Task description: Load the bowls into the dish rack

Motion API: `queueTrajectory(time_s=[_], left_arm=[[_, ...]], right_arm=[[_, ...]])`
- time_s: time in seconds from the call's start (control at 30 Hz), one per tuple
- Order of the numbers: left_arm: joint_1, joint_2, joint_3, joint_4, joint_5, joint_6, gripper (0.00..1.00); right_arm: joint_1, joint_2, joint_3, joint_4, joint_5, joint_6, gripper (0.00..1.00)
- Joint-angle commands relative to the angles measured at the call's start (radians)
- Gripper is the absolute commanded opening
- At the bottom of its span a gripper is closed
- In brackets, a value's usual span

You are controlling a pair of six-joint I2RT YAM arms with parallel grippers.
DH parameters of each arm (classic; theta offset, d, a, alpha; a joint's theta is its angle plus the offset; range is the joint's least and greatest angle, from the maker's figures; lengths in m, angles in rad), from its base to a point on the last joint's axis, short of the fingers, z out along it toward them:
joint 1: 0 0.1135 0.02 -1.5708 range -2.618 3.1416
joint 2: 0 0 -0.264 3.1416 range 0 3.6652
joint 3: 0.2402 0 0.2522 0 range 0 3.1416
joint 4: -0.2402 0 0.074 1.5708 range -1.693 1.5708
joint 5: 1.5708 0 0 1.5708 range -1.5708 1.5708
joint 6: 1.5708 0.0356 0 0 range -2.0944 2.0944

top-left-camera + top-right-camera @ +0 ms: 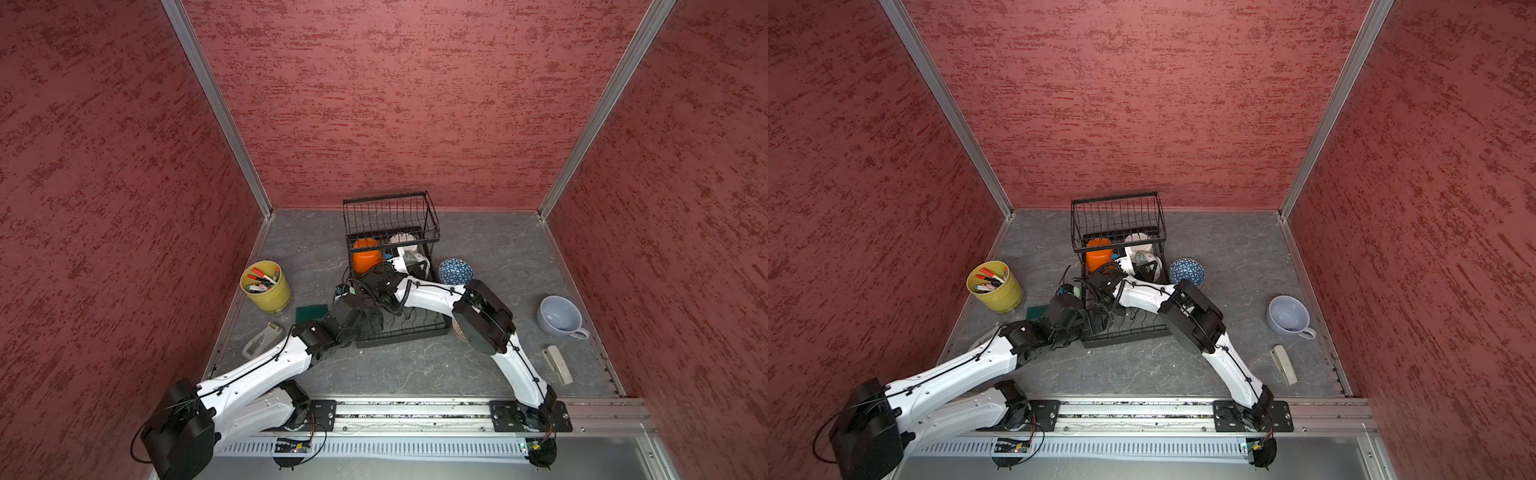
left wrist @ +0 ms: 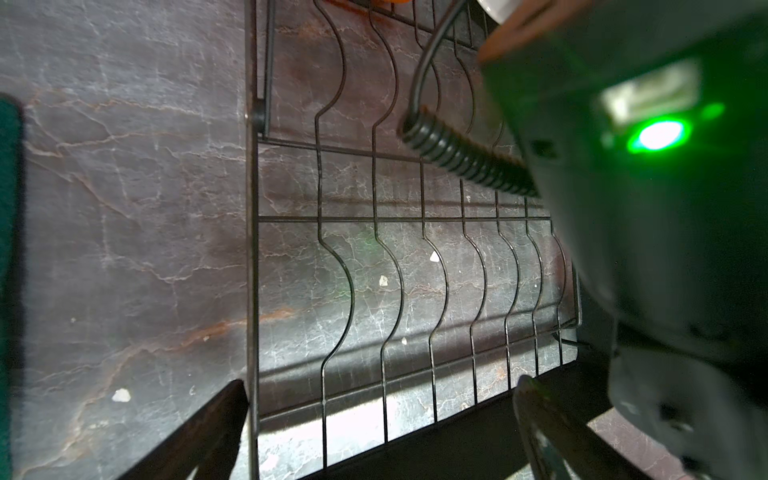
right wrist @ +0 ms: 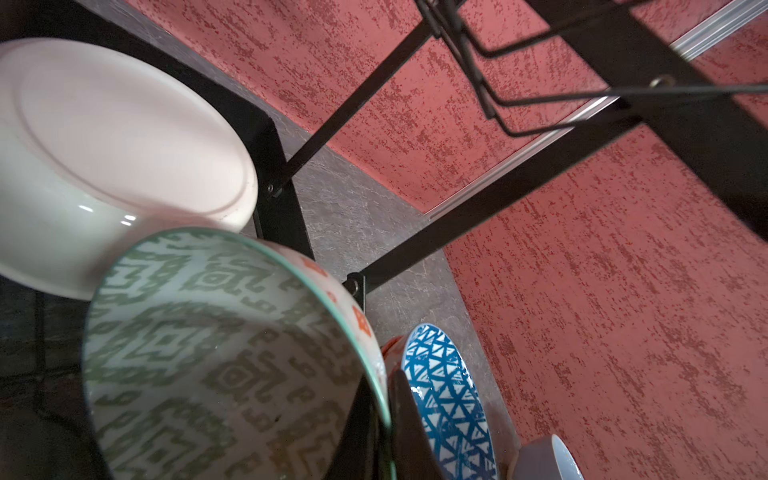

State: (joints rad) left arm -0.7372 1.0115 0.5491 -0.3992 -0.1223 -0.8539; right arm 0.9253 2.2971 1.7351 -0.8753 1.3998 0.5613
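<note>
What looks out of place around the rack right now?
Small white flecks lie on the tabletop beneath the wires of the dish rack and beside it. They could be ceramic chips, but are too small to tell.

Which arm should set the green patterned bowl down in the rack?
Right: the right gripper is shut on the rim of the green patterned bowl inside the dish rack; the left gripper hangs open and empty.
</note>
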Motion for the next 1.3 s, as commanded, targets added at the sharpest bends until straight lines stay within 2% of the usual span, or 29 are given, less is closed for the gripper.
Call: queueTrajectory(time_s=[0.0, 0.33, 0.53, 0.63, 1.27], left_arm=[[-0.005, -0.014, 0.022, 0.019, -0.013, 0.026, 0.99], [-0.002, -0.018, 0.022, 0.01, -0.017, 0.027, 1.0], [0.001, -0.027, 0.017, 0.001, -0.022, 0.026, 1.0], [0.001, -0.031, 0.015, -0.004, -0.024, 0.026, 1.0], [0.004, -0.03, 0.013, -0.006, -0.03, 0.025, 0.99]], right_arm=[[0.003, 0.041, 0.01, -0.039, -0.027, 0.022, 0.0], [0.037, 0.077, 0.038, -0.055, -0.041, 0.021, 0.0], [0.041, 0.131, 0.106, -0.202, -0.038, 0.136, 0.0], [0.046, 0.135, 0.108, -0.214, -0.049, 0.149, 0.0], [0.058, 0.103, 0.106, -0.171, -0.15, 0.129, 0.26]])
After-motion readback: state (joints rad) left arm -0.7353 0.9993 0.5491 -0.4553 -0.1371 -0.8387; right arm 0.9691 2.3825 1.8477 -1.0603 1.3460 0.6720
